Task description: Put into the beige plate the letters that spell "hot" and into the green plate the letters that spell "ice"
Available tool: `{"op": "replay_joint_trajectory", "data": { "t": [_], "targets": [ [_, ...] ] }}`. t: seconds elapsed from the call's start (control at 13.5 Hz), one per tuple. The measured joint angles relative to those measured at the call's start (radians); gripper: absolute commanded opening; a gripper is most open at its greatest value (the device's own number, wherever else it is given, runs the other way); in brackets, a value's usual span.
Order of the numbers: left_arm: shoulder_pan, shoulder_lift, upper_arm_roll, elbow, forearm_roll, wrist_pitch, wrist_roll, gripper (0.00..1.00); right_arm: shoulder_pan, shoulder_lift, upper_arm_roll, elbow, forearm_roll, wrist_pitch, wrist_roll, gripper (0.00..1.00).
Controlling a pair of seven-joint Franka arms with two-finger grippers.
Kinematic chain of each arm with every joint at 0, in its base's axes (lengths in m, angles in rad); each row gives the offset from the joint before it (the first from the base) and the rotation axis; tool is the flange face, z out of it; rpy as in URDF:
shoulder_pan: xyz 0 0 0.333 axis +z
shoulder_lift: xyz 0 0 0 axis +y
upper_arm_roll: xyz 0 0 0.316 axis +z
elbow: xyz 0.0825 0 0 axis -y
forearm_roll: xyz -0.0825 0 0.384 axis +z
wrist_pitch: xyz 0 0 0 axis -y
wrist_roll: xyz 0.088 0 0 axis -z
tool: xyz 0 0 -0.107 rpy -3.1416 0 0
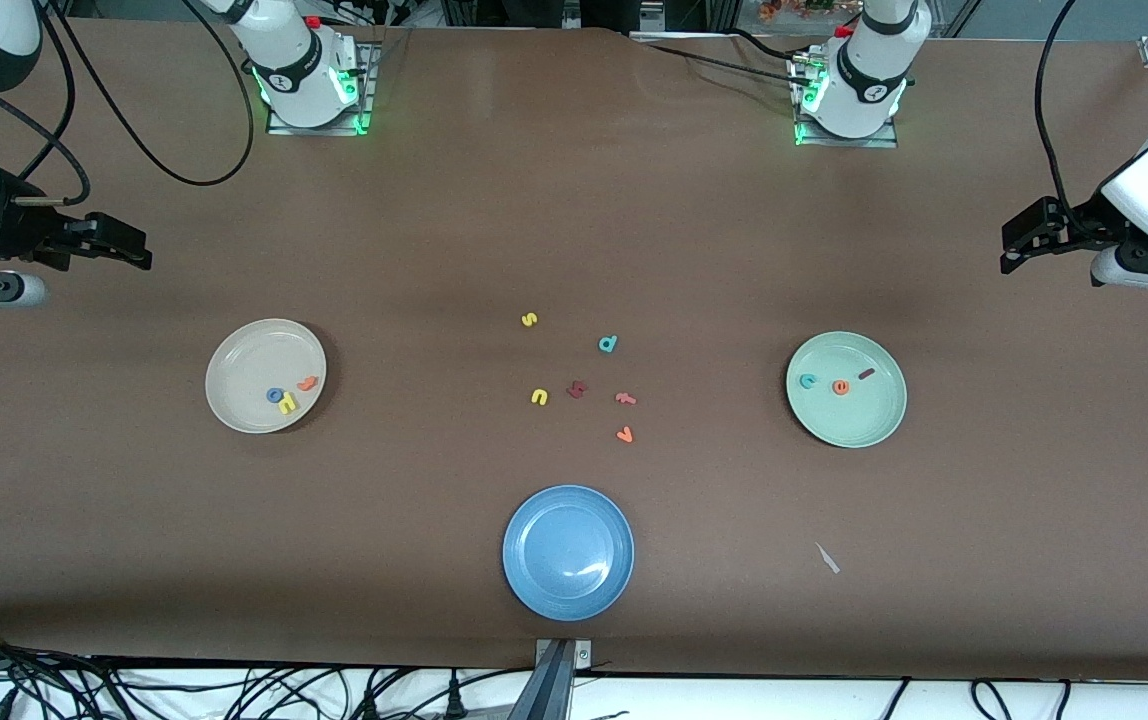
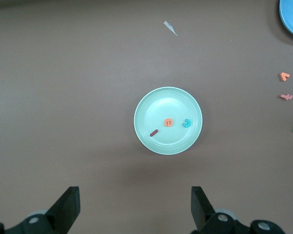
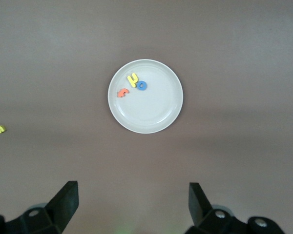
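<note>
My left gripper hangs in the air at the left arm's end of the table, fingers spread wide and holding nothing; my right gripper hangs at the right arm's end, equally released. Both arms wait.

The beige plate sits toward the right arm's end. In it lie the yellow h, the blue o and the orange t, bunched near the rim at about four o'clock in the front view. My right wrist view shows them more clearly: the h touches the o, with the t just beside them.

The green plate sits toward the left arm's end, holding the teal c, the orange e and the dark red i in a row, apart from one another; my left wrist view confirms the gaps.

Only the front view shows the whole loose cluster mid-table: a yellow s, a teal d, a yellow u, a dark red letter, a pink letter and an orange v. The blue plate lies at six o'clock from them, nearest the front camera. A pale scrap lies at six o'clock from the green plate.
</note>
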Motion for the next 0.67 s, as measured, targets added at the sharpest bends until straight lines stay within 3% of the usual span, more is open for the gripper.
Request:
{"op": "replay_joint_trajectory", "data": {
  "t": [0.67],
  "targets": [
    [0.002, 0.000, 0.000, 0.000, 0.000, -0.006, 0.000, 1.00, 0.004, 0.001, 0.002, 0.001, -0.010, -0.003, 0.005, 1.00]
  ]
}}
